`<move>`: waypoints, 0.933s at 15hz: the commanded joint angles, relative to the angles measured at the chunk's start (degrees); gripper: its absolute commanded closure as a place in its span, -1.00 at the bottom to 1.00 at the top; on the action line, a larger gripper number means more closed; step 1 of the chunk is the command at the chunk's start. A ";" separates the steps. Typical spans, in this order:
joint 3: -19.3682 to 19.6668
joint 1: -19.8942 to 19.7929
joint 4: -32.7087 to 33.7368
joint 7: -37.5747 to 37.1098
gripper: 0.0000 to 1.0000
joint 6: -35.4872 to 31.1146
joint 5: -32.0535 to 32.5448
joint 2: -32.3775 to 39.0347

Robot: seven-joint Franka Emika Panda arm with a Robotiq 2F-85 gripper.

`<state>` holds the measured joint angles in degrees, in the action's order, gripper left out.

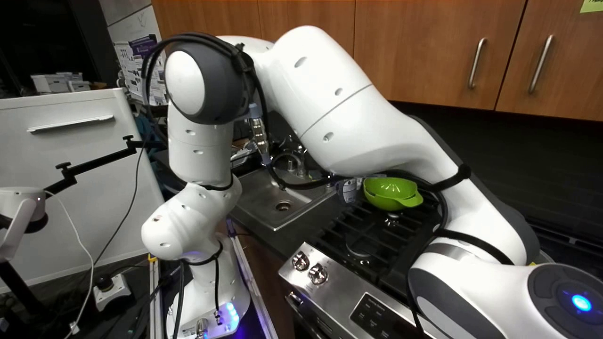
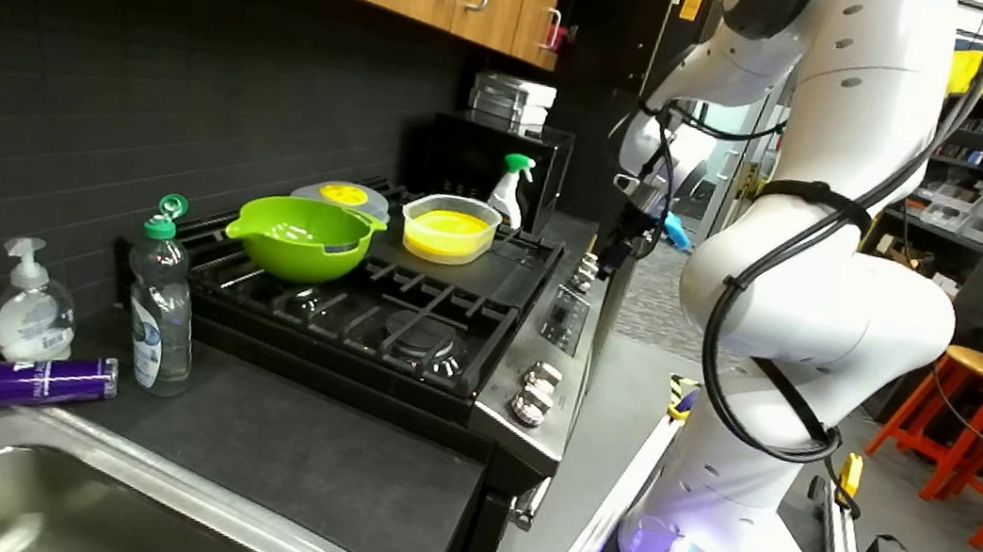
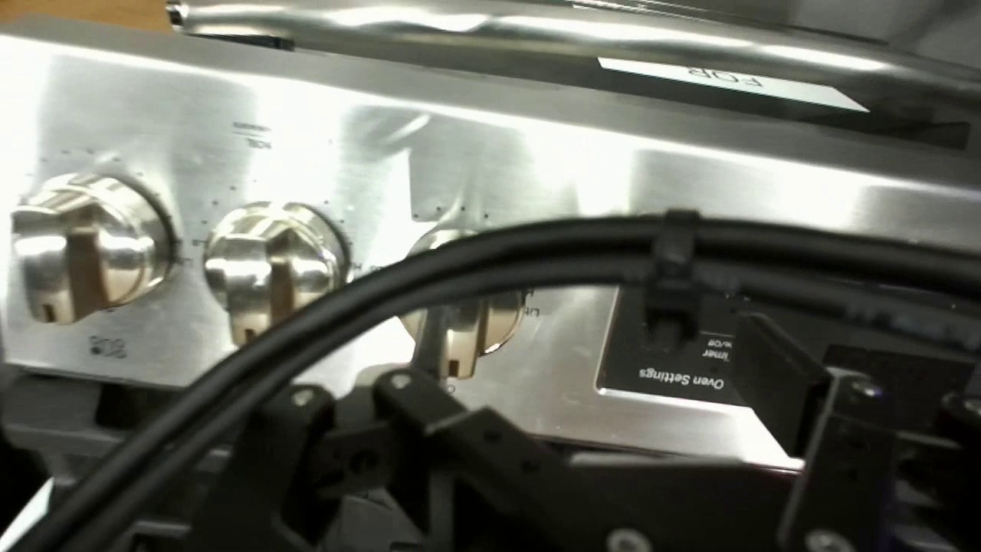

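Wrist view: gripper (image 3: pixel 596 316) jaws wide, nothing held. Nearest knob (image 3: pixel 464 349), on the stove panel (image 3: pixel 559 399), sits partly behind the frame-left jaw, long axis upright in frame; I cannot confirm contact.

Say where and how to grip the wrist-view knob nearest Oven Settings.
Probably the raised bar of that knob, pinched across its two long sides, coming straight in from the front of the steel panel. The bar stands proud of the round base, and the panel backs it; a cable hides part of it.
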<state>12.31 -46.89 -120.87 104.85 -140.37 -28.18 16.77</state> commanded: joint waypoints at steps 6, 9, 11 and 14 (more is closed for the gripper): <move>3.27 1.70 -1.88 0.98 -1.00 2.12 2.88 -7.36; 2.97 2.68 -1.06 1.03 -1.00 2.92 2.25 -5.85; 2.71 3.19 -0.49 1.53 -1.00 3.57 1.58 -5.09; 2.56 3.61 0.45 1.87 -1.00 4.08 0.95 -3.81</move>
<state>14.60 -43.90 -121.94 105.54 -137.40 -26.14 11.80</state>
